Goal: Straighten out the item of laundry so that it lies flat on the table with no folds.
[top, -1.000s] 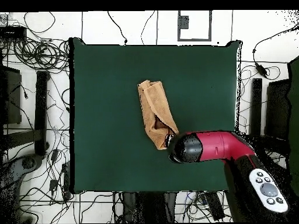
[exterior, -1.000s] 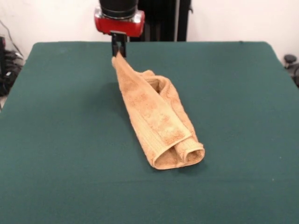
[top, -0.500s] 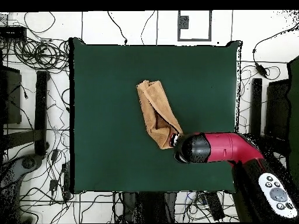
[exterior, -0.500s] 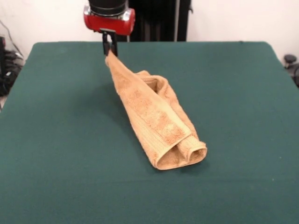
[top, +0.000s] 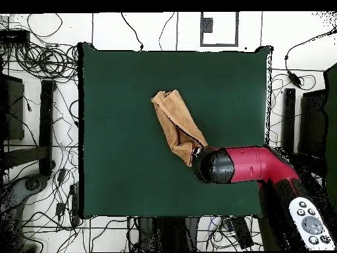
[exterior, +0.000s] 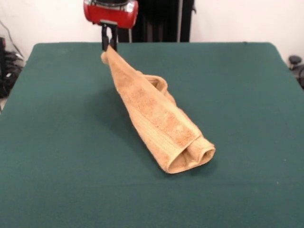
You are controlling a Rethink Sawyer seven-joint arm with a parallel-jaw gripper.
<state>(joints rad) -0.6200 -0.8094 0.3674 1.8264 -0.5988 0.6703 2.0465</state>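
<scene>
Where the hand (exterior: 109,44) pinches its corner, towel (exterior: 159,121) trailing forward, rolled

The orange-tan terry towel (exterior: 159,121) is rolled into a long, loose tube running diagonally from the upper left of the front view down to the lower centre. Its upper end is lifted to a point off the dark green table (exterior: 247,95); its lower end lies on the cloth, open, showing curled layers and a woven border band.
</scene>
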